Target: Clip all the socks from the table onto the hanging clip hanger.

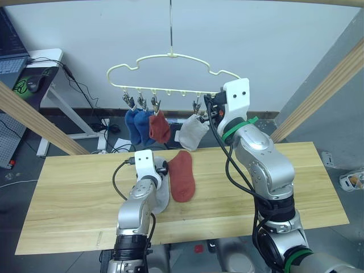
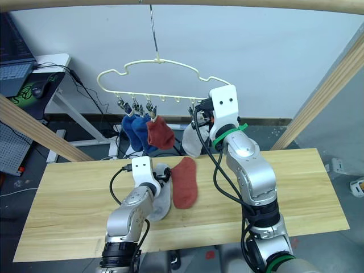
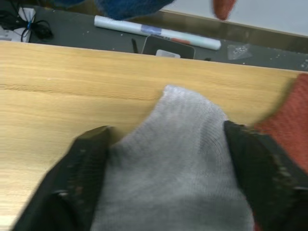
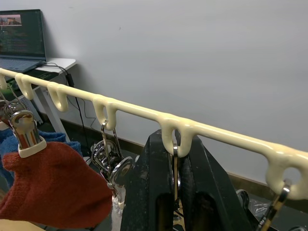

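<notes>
Left gripper [image 3: 163,159] sat low at centre-left of the head view, fingers spread wide either side of the grey sock [image 1: 161,196] lying flat on the tabletop [image 1: 68,193]; nothing pinched. Right gripper [image 4: 174,192] was up at the hanger [image 1: 170,57], upper centre, fingers clenched on a clip [image 4: 175,168] under the bottom bar.

Risks, as judged:
- Sock lay flat and thin; fingers closing could skate over the knit and come up empty, or scrape wood.
- Red sock [image 1: 182,175] lay just beside, edges near touching; a wide grab could snag both.
- Hanger hung from one thin hook [image 1: 170,25]; a pull from the right gripper could swing or tilt it and shake hung socks loose.

Count:
- Hung: two blue [image 1: 136,126], one red [image 1: 160,126], one grey [image 1: 193,132]. Four.
- On tabletop: one grey, one red. Two.
- Six socks in all; exact clip count could not be read.
</notes>
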`<state>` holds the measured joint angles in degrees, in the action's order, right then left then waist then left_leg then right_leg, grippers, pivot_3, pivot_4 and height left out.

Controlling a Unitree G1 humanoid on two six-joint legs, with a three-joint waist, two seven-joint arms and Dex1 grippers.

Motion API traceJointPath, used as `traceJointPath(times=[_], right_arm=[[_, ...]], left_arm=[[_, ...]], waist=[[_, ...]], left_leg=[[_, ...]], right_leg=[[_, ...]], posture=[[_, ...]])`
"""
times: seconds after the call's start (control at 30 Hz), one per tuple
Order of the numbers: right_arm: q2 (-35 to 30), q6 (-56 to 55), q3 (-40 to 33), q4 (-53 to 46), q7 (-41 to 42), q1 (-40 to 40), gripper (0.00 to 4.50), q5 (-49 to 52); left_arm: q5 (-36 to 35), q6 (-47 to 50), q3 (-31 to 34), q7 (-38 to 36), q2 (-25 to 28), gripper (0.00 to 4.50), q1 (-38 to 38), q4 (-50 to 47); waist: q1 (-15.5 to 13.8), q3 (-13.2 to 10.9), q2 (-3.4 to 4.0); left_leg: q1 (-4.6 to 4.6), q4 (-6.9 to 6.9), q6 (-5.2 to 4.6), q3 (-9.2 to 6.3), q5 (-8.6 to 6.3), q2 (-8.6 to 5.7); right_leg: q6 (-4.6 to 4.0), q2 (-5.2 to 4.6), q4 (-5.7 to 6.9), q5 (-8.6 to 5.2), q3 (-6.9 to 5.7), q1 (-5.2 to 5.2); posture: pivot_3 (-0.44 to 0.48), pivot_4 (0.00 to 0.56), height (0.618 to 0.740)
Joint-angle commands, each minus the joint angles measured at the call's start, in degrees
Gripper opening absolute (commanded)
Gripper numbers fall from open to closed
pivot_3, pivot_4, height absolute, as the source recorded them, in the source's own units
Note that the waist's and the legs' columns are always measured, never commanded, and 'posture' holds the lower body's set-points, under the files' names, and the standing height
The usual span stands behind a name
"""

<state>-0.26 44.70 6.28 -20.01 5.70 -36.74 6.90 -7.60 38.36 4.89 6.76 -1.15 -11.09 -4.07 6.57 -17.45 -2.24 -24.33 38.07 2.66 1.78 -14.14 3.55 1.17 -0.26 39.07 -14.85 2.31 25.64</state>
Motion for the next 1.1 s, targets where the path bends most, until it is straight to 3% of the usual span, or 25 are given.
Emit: traceJointPath(times=[0.03,0.47,0.83,1.1], right_arm=[[0.2,-0.8,0.3,-3.5,-0.1,-0.3,0.00,0.1],[0.5,-1.6,0.5,-3.2,-0.1,-0.5,0.00,0.0],[1.5,-0.1,-0.7,-4.5,-0.3,-1.6,0.00,1.3],[2.4,2.3,-1.4,-6.4,-0.6,-2.3,0.00,2.7]], left_arm=[[-0.1,1.7,-0.2,-0.4,-0.3,2.70,0.8,1.0],[-0.2,0.6,-1.9,-3.3,0.4,0.04,3.0,-3.2],[4.1,-19.9,-14.8,-21.2,12.9,0.01,2.9,-14.5],[9.6,-34.3,-21.8,-26.0,14.9,0.01,-0.4,-12.6]], waist=[[0.0,0.0,0.00],[0.0,0.0,0.00],[0.1,0.0,0.03],[0.3,0.0,0.03]], left_leg=[[0.00,0.00,0.00,0.00,0.00,0.00],[0.08,-0.05,0.00,0.01,0.00,0.01],[0.05,-0.14,0.02,0.05,-0.01,0.10],[-0.02,-0.15,0.00,0.08,-0.01,0.09]], right_leg=[[0.00,-0.01,-0.01,0.00,0.00,0.00],[0.03,0.00,-0.06,0.00,0.01,-0.07],[0.02,-0.02,-0.11,0.01,0.06,-0.01],[0.02,-0.10,-0.14,0.01,0.10,0.06]], posture=[[-0.208,0.334,0.740],[-0.201,0.329,0.740],[-0.210,0.312,0.740],[-0.223,0.303,0.740]])
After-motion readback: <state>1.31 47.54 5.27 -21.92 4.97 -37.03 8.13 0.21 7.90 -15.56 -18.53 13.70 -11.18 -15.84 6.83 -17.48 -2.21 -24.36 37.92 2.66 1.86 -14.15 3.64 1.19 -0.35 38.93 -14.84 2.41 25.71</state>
